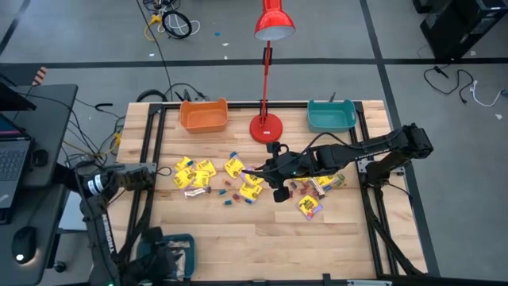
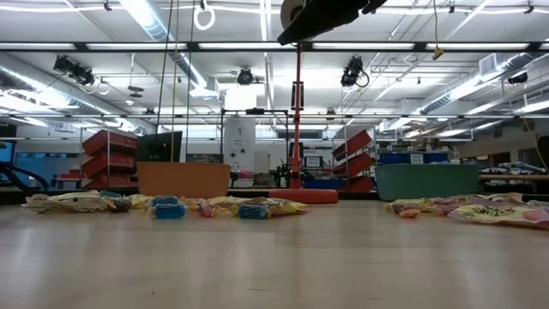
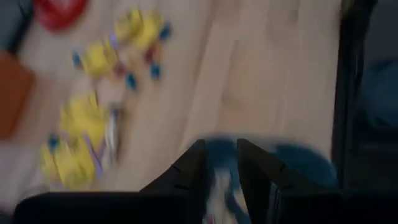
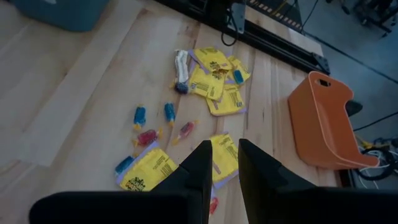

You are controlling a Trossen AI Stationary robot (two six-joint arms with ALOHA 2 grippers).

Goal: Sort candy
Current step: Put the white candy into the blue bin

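The candy (image 1: 238,179) lies scattered across the middle of the wooden table: yellow packets, a pale bar and small blue and red pieces (image 4: 214,81). My right gripper (image 1: 252,170) hangs above the middle of the pile. Its fingers (image 4: 225,162) stand a little apart with nothing between them. My left gripper (image 1: 167,254) is raised over a blue bin (image 1: 181,246) at the table's near left corner. In the blurred left wrist view its fingers (image 3: 222,168) stand apart, and the blue bin (image 3: 298,158) shows below them.
An orange bin (image 1: 203,116) and a teal bin (image 1: 330,116) stand at the far edge, with a red desk lamp's base (image 1: 267,127) between them. Black frame rails (image 1: 373,206) run along the table's sides. Bare wood lies near the front edge.
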